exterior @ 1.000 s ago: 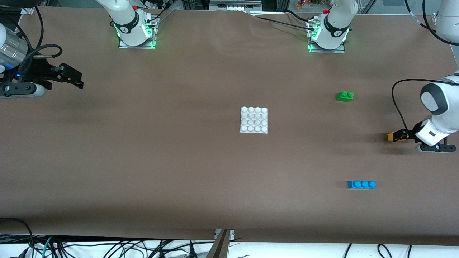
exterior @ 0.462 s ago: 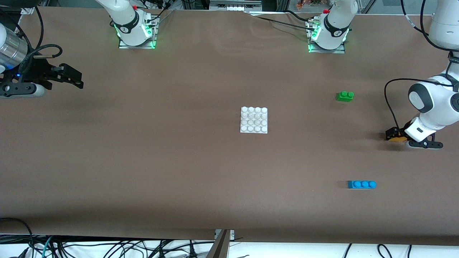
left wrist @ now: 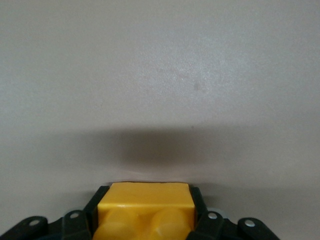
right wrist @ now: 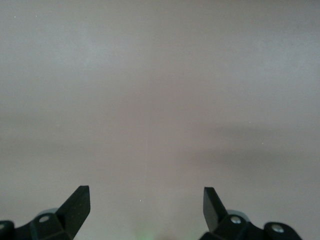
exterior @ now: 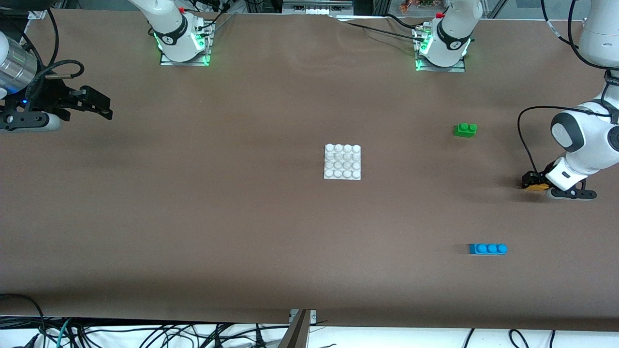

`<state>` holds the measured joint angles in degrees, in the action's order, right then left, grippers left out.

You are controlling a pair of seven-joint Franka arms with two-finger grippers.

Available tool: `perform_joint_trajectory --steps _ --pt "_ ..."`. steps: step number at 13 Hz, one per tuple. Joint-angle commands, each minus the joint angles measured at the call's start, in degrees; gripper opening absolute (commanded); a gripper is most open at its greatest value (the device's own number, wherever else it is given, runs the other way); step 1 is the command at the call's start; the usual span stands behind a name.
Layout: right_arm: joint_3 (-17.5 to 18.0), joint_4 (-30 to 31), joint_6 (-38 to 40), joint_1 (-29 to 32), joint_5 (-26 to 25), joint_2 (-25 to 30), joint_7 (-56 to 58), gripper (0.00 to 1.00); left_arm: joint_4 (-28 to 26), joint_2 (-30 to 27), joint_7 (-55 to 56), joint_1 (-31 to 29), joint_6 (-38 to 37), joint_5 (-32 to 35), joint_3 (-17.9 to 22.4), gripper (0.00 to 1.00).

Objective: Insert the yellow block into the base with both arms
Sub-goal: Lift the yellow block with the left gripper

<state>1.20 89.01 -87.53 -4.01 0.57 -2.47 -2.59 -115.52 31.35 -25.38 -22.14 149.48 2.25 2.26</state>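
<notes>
Since a second ago the left arm has swung its wrist in over the yellow block [exterior: 535, 186] and dropped down onto it, so the block that then showed clear of the fingers is now mostly hidden under the left gripper [exterior: 532, 182]. In the left wrist view the block [left wrist: 145, 210] sits squarely between the two black fingers [left wrist: 92, 212], which press against its sides: the gripper has closed on it. The block is still down on the table [exterior: 242, 217], toward the left arm's end, well apart from the white base [exterior: 342, 162] in the middle.

The right gripper [exterior: 96, 104] hangs over the right arm's end of the table, waiting, with its fingers [right wrist: 75, 202] spread wide and nothing between them.

A green brick [exterior: 465, 129] lies farther from the front camera than the yellow block, and a blue brick [exterior: 487, 249] lies nearer; neither is touched.

The step in hand looks like the pick-up: the grasp is made, the lift not yet. Next the left arm needs to raise the block straight up, carry it over the base, line its underside up with the studs and press down. The right arm would likely need to come in and steady the base, since the light plate could slide or tip under the push.
</notes>
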Motion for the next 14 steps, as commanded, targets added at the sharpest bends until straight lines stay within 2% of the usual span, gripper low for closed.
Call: perform_joint_trajectory --steps 1,4,8,11,14 --pt "0.12 -0.77 0.96 0.32 -0.31 -0.17 -0.31 1.0 1.43 -5.67 -0.11 0.16 -9.69 -1.19 -1.02 0.01" --pt "0.12 -0.77 0.96 0.41 -0.31 -0.17 -0.22 1.0 6.08 -10.33 6.11 0.17 -25.16 -1.1 -5.23 0.03" --pt "0.12 -0.77 0.96 0.32 -0.31 -0.17 -0.31 1.0 11.44 -13.68 20.07 0.34 -38.62 -0.49 -14.18 0.04" --pt "0.03 -0.77 0.96 0.41 -0.31 -0.17 -0.22 1.0 14.62 -13.69 28.52 0.34 -43.83 -0.57 -23.58 0.03" --pt "-0.15 -0.77 1.22 0.41 -0.31 -0.17 -0.84 1.0 15.32 -13.42 40.02 0.87 -44.02 -0.4 -32.73 0.03"
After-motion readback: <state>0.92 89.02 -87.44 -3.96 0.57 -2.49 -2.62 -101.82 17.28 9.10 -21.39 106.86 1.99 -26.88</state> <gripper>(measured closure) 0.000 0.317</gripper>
